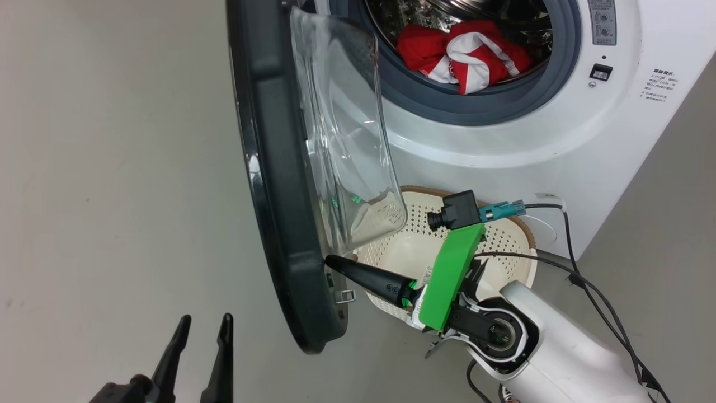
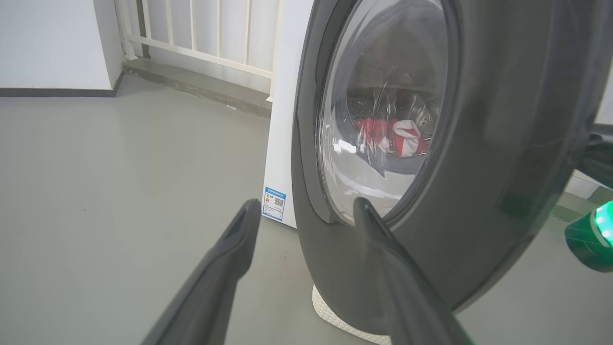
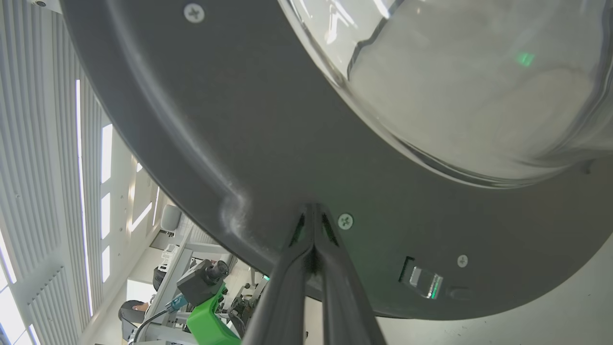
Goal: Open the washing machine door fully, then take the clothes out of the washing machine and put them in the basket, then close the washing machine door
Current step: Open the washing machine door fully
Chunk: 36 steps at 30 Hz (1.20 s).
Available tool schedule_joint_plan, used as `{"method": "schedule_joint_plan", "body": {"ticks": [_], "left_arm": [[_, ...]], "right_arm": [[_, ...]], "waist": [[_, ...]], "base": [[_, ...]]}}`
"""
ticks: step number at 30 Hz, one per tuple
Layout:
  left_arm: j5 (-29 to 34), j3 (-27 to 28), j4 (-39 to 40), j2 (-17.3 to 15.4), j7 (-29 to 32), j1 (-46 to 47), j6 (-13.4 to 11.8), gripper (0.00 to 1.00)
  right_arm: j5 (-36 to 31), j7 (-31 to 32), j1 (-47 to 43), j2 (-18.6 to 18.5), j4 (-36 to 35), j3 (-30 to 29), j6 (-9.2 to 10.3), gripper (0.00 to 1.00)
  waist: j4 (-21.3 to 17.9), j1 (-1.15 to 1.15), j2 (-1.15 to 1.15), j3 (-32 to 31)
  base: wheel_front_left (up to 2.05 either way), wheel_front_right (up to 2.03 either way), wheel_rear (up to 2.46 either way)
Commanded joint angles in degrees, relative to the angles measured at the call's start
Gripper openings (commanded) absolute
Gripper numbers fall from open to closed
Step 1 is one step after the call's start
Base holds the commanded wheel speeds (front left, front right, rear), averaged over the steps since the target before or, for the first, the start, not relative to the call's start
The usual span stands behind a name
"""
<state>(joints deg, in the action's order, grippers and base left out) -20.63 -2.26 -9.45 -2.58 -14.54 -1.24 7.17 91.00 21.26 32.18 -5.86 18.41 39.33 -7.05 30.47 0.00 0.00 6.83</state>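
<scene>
The washing machine door (image 1: 279, 184) stands part open, black rim edge-on, with its clear glass bowl (image 1: 347, 134) facing the drum. Red and white clothes (image 1: 464, 53) lie inside the washing machine (image 1: 503, 140). The cream basket (image 1: 503, 240) sits on the floor under the opening. My right gripper (image 1: 330, 261) is shut, its tips pressed against the door's inner rim (image 3: 268, 143) near the latch (image 3: 424, 281). My left gripper (image 1: 204, 324) hangs open at lower left, outside the door (image 2: 503, 143), holding nothing. Through the glass the clothes (image 2: 395, 136) show.
Grey floor (image 1: 112, 168) spreads to the left of the door. Black cables (image 1: 593, 285) trail from my right arm across the floor beside the machine. A white railing (image 2: 206, 38) and wall stand behind the machine.
</scene>
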Motion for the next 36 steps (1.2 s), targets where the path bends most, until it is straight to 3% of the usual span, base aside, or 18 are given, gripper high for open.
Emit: {"method": "schedule_joint_plan", "body": {"ticks": [1,4,5,6,7,8,10,25,36], "left_arm": [[0.69,2.11,1.67,-0.34,-0.46,0.56,0.32,1.0],[0.8,1.87,1.54,-0.33,-0.46,0.49,0.32,1.0],[0.87,1.71,1.45,-0.32,-0.46,0.48,0.32,1.0],[0.95,1.59,1.35,-0.32,-0.46,0.44,0.32,1.0],[0.95,1.59,1.35,-0.32,-0.46,0.44,0.32,1.0],[1.01,1.46,1.27,-0.32,-0.46,0.41,0.32,1.0],[1.09,1.22,1.13,-0.32,-0.46,0.42,0.32,1.0],[1.47,-0.24,-0.06,-1.37,-0.46,0.64,0.32,1.0],[1.48,0.63,-0.22,-1.44,-0.46,0.44,0.32,1.0]], "right_arm": [[-0.68,0.11,1.45,2.01,-1.63,0.57,-0.44,0.0],[-1.5,-0.85,1.04,1.7,-1.48,0.54,-0.44,0.0],[-1.71,-1.24,0.81,1.52,-1.44,0.51,-0.44,0.08],[-1.9,-1.71,0.5,1.3,-1.39,0.47,-0.44,0.25],[-1.9,-1.71,0.5,1.3,-1.39,0.47,-0.44,0.25],[-2.1,-2.21,0.2,1.07,-1.41,0.44,-0.44,0.41],[-2.37,-3.22,-0.56,0.49,-1.41,0.34,-0.44,1.0],[-4.1,-12.36,-8.46,-6.03,1.22,0.26,-0.44,1.0],[-10.09,-26.28,-12.2,-11.13,4.67,1.91,-0.44,1.0]], "waist": [[-0.03,0.0,0.0,-0.12],[-0.16,0.0,0.0,-0.45],[-0.2,0.0,0.0,-0.59],[-0.26,0.0,0.0,-0.84],[-0.26,0.0,0.0,-0.84],[-0.32,0.0,0.0,-0.98],[-0.43,0.0,0.0,-1.27],[-2.68,0.0,0.0,-3.12],[-4.54,0.0,0.0,-3.59]], "base": [[0.0,0.0,0.0],[0.0,0.0,0.0],[0.0,0.0,0.0],[0.0,0.0,0.0],[0.0,0.0,0.0],[0.0,0.0,0.0],[0.0,0.0,0.0],[0.0,0.0,0.0],[0.0,0.0,0.0]]}}
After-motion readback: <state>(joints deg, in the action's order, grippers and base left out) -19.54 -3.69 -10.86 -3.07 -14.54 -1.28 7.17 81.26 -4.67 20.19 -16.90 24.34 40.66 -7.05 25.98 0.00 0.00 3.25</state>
